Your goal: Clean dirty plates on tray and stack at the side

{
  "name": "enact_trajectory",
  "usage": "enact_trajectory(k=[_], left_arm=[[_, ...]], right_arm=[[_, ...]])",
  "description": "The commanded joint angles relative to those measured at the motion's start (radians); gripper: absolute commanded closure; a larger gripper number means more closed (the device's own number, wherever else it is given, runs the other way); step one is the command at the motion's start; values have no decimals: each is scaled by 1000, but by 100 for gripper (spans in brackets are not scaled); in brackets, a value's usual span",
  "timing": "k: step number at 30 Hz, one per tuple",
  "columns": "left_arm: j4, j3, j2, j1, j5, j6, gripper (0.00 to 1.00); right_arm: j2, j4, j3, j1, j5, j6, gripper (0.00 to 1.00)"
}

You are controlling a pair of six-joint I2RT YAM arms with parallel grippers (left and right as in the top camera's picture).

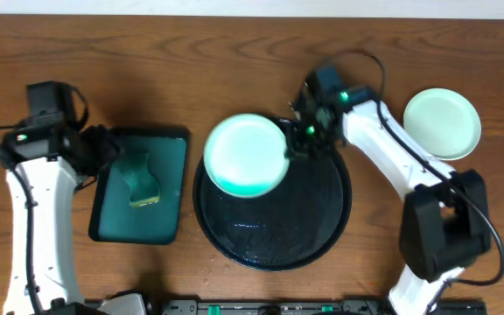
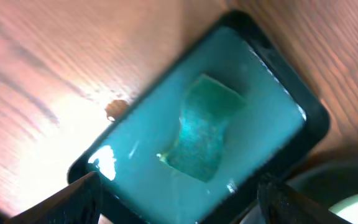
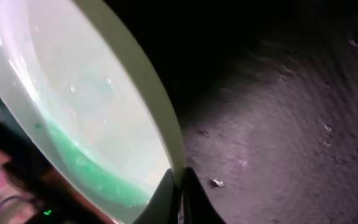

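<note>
My right gripper [image 1: 297, 138] is shut on the right rim of a pale plate [image 1: 245, 153] and holds it tilted above the back left of the round black tray [image 1: 313, 219]. Green liquid pools along the plate's lower edge. In the right wrist view the fingertips [image 3: 166, 198] pinch the plate's rim [image 3: 166, 134] over the wet tray floor [image 3: 278, 137]. A second pale mint plate [image 1: 442, 122] lies on the table at the far right. My left gripper [image 1: 110, 149] hangs open and holds nothing, over the left side of a rectangular teal tray [image 1: 169, 206].
A green sponge [image 1: 143, 179] lies in the teal tray; the left wrist view shows the sponge [image 2: 204, 127] in shallow water [image 2: 148, 180], ahead of the left gripper [image 2: 179, 208]. The right arm's base [image 1: 444, 232] stands at the front right.
</note>
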Motion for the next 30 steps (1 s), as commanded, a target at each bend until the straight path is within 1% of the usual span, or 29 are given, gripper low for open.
enact_trajectory(k=[1, 5, 8, 12, 17, 20, 23, 30], left_arm=[[-5, 0, 0, 48, -4, -5, 20], [-4, 0, 0, 91, -7, -8, 20], [-2, 0, 2, 161, -14, -52, 20], [-2, 0, 18, 268, 63, -49, 20], [-12, 0, 60, 373, 98, -47, 20], [-19, 0, 84, 406, 127, -46, 20], [-24, 0, 101, 417, 153, -46, 20], [-31, 0, 105, 417, 153, -46, 19]], right_arm=[[49, -60, 191, 37, -44, 11, 98], [150, -152, 408, 79, -40, 8, 99], [225, -198, 542, 113, -36, 7, 98], [303, -216, 666, 172, -4, -9, 99], [350, -212, 738, 260, 139, -13, 99], [357, -212, 746, 311, 229, -16, 98], [357, -212, 746, 372, 360, -32, 98], [357, -208, 746, 491, 578, -34, 98]])
